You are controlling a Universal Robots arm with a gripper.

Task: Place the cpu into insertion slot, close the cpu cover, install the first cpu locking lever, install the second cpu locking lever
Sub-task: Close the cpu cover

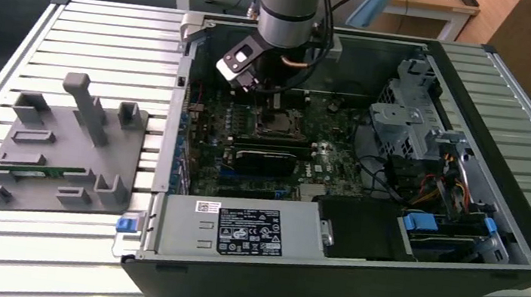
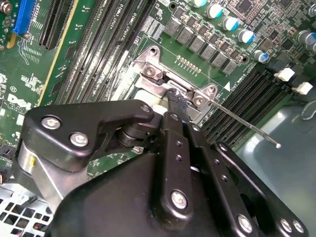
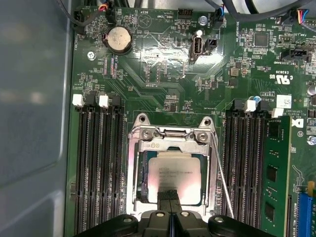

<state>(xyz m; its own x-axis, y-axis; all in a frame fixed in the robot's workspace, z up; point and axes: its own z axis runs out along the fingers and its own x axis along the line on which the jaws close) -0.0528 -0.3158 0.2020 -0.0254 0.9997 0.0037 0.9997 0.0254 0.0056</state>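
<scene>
The gripper [image 3: 171, 193], fingers pressed together and holding nothing, rested at one edge of the cpu [image 3: 174, 170], which sat mid-motherboard [image 3: 163, 64] framed by the cpu cover [image 3: 170, 134]. A loose locking lever [image 3: 221, 182] ran lengthwise just beside it.

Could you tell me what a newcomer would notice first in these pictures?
The robot arm reaching down into the open computer case draws the eye first. Its shut gripper is down at the edge of the silvery cpu seated in its socket, framed by the cpu cover. A thin lever sticks out free beside the socket.
</scene>
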